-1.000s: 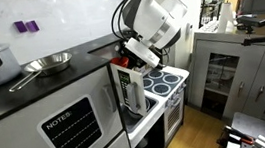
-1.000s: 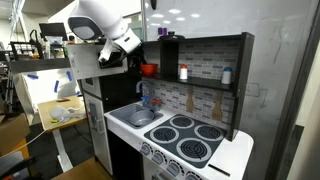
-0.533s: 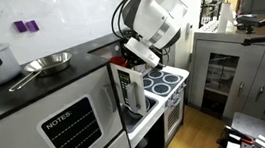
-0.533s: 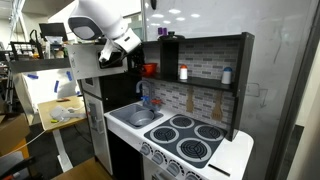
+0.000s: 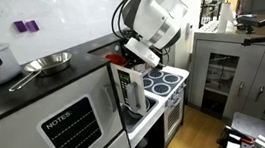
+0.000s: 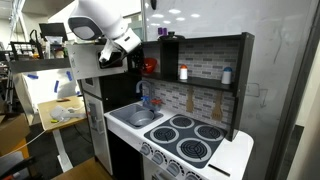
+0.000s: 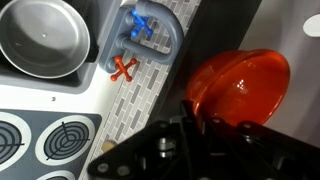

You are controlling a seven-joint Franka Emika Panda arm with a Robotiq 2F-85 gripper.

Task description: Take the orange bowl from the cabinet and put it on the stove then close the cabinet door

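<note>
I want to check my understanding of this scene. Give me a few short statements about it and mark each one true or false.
1. The small round orange-red plastic bowl sits on the white toy stove. False: it is up at the tool, well above the stove.
2. The four dark burners have nothing on them. True.
3. The small white-framed cabinet door stands open. True.
4. The grey metal pan lies in the steel sink. False: it lies on the dark countertop.
</note>
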